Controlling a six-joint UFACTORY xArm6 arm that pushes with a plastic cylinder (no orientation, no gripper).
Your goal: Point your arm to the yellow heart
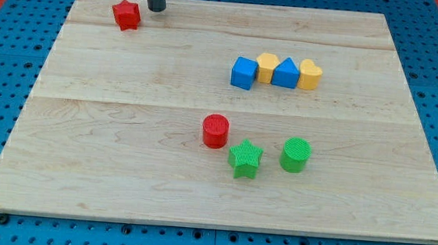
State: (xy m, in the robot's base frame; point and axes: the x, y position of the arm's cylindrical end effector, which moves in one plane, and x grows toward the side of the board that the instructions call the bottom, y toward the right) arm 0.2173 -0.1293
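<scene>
A wooden desk [122,154] seen from above and slightly in front, resting on a blue pegboard. My tip [156,10] — the lower end of a straight dark rod — sits near the view's top left, just to the right of a red block [126,15] of irregular, star-like shape, close beside it but not clearly touching. The arm carries no hand at all, so nothing opens, closes or holds; the rod only slides and pushes.

The target, the yellow heart [310,74], lies well apart from my tip, toward the view's right and somewhat lower. It is the right-hand end of a tight row of four blocks: a blue cube [243,73], a yellow block [267,66] whose shape is hard to make out, a blue block [286,73] with a peaked top, then the heart. Neighbours in the row appear to touch.

Further down the view, clear of that row, sit a red cylinder [215,131], a green star [245,158] and a green cylinder [295,154].

Judging from this layout, the coming move is a long diagonal — rightward and slightly down the view — best ending at the heart's open right or top side, so the row is not disturbed.
</scene>
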